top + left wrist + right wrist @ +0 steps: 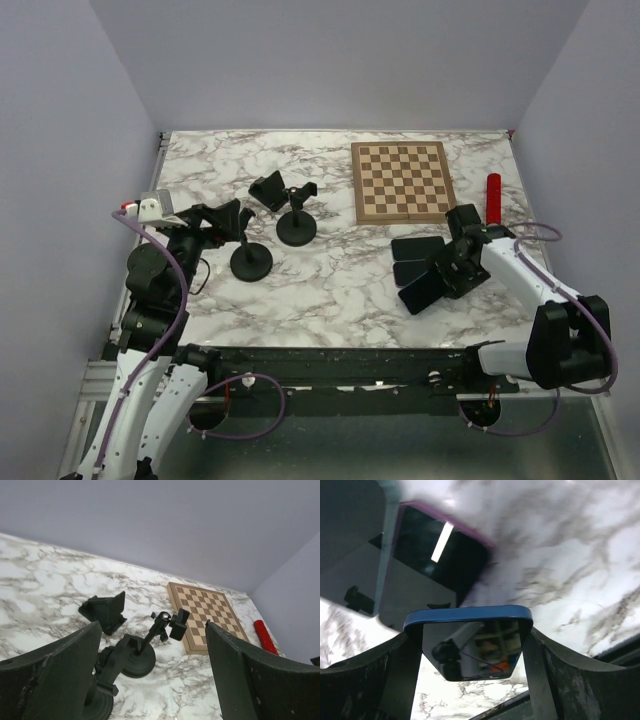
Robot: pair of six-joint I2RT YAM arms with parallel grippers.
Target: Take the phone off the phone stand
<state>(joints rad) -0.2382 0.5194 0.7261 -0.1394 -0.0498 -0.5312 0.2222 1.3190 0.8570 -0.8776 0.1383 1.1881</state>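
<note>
Evidently the main step is done — the phone [472,647] is clamped edge to edge between the fingers of the right gripper [472,652], held above the table [330,285] just beside two other phones [417,248] lying flat, well apart from both stands. The near stand [251,262] and the far stand [296,231] both show bare cradles. The left gripper [228,220] hangs by the near stand, fingers spread wide, gripping nothing. What is left, I judge, is small — lowering the phone onto the marble and releasing it.

Left arm [150,275] folded well left of the chessboard [402,181], left gripper [228,220] spread wide and empty, right arm [520,265] bent on the chessboard's near side, right gripper [445,272] clamping a phone [475,640]
</note>
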